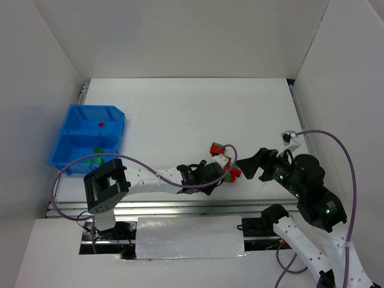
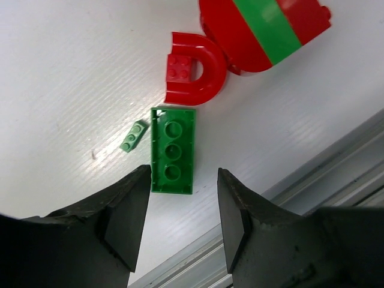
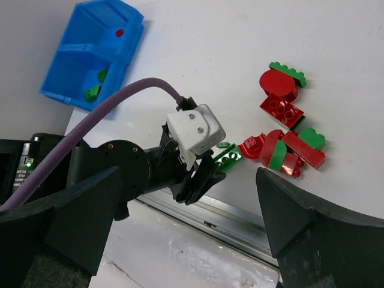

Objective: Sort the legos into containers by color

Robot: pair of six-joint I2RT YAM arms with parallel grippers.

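- The left gripper (image 2: 180, 207) is part open and holds nothing. The green brick (image 2: 173, 150) lies flat on the table at 12 o'clock from the jaws. Its near end sits just in between the fingertips.
- The brick's long side runs from 6 to 12 o'clock, so one jaw stands on each side of its thin width. I think a small move forward and a squeeze would catch it.
- A tiny green piece (image 2: 133, 136) lies just beside it at 9 o'clock. A red arch (image 2: 195, 69) sits right at its far end.
- The right gripper (image 1: 259, 165) is open and empty too, at 3 o'clock of the pile (image 1: 225, 161). The left gripper is nearer to this brick.
- The blue bin (image 1: 63, 141) is well apart, at 9 o'clock of the pile. Its far compartment (image 1: 87, 120) holds one red brick (image 1: 101, 124). Its near compartment (image 1: 75, 155) holds a few green bricks (image 1: 95, 151).
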